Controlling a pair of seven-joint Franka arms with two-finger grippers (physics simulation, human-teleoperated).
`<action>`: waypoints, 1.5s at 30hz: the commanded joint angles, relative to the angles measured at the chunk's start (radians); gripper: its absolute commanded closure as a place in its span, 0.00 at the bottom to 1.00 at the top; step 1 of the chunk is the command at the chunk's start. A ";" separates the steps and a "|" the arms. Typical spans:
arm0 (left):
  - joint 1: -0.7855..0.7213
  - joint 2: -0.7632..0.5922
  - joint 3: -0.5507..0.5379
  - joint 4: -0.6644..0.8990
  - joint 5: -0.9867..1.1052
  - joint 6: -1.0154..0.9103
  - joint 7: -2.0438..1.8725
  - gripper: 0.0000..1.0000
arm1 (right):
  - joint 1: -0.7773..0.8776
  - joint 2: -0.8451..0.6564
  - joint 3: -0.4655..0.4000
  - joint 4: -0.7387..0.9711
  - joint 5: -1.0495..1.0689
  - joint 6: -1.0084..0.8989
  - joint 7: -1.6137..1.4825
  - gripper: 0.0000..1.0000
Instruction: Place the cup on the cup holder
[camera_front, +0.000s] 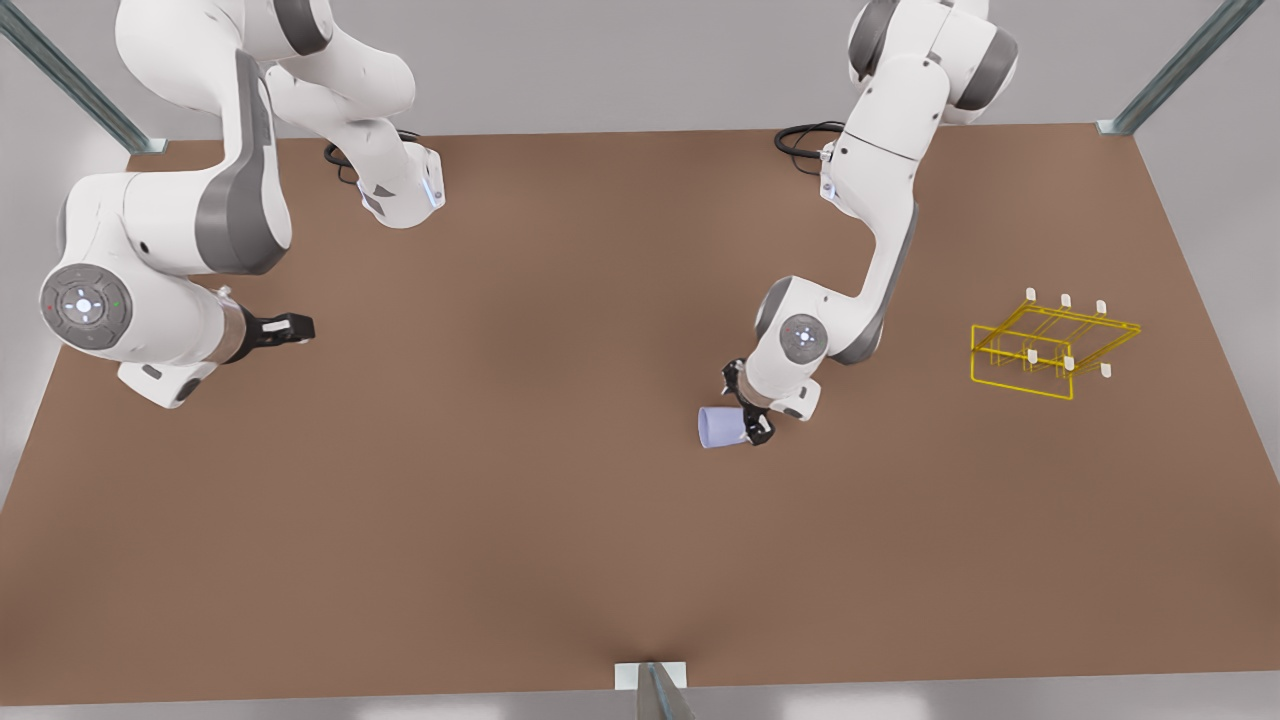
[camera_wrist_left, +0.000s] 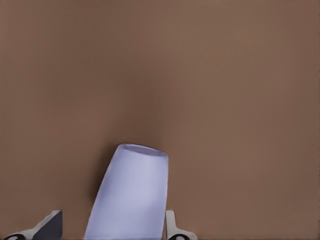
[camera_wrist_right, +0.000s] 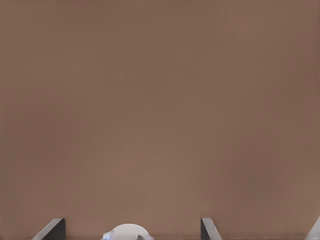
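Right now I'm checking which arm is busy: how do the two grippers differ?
The left gripper has its fingers either side of the cup, one finger apart from it; the right gripper is open with nothing between its fingers. The left is near the table's middle, nearer the cup holder; the right waits at the front view's left. Both are two-fingered.

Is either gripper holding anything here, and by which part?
The left gripper has the cup between its fingers at one end, but contact on both sides is unclear, so a firm hold cannot be told. The right gripper waits open, holding nothing.
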 joint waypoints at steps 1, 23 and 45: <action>-0.004 0.000 0.000 0.001 -0.002 0.023 0.091 0.00 | 0.001 -0.001 0.000 0.001 0.001 -0.004 0.116 0.00; 0.036 0.073 -0.028 0.035 -0.005 0.013 0.182 0.00 | 0.006 0.000 0.001 0.001 0.001 -0.004 0.119 0.00; 0.025 0.121 -0.061 0.038 -0.002 0.043 0.214 0.00 | 0.010 0.000 0.004 -0.002 -0.030 -0.034 0.111 0.00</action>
